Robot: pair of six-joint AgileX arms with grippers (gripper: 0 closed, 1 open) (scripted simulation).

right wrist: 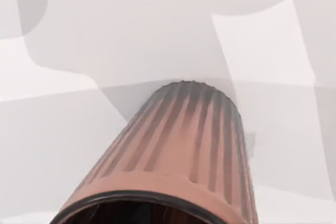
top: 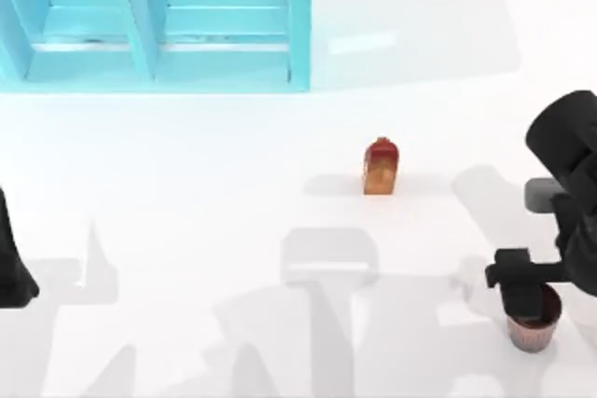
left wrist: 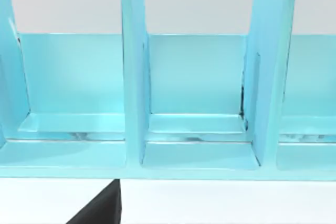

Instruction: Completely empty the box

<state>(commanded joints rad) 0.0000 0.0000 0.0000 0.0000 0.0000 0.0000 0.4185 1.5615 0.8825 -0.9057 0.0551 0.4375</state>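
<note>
Turquoise walls of the box [top: 149, 20] are lining the far edge of the desk [top: 187, 184] toward its left corner, and the compartments showing in the top and left wrist views are looking bare. Out from it, a small orange-and-red object [top: 381, 167] is standing alone near the middle of the desk, well apart from the box. Farther still, by the near right corner, a ribbed brown cup [top: 534, 322] is sitting upright under the right gripper [top: 522, 288].

To my eye the step in hand is setting this cup down clear of the box. Doing it well is a matter of keeping the cup upright, letting its base rest flat on the desk, then parting the fingers fully and lifting straight up so the rim is not dragged over.

As for the claw, it is hanging right at the cup's rim, but whether it is clenched on the cup or already released I cannot tell.

At the near left edge, the left arm [top: 14, 263] is sitting parked, facing the box.
</note>
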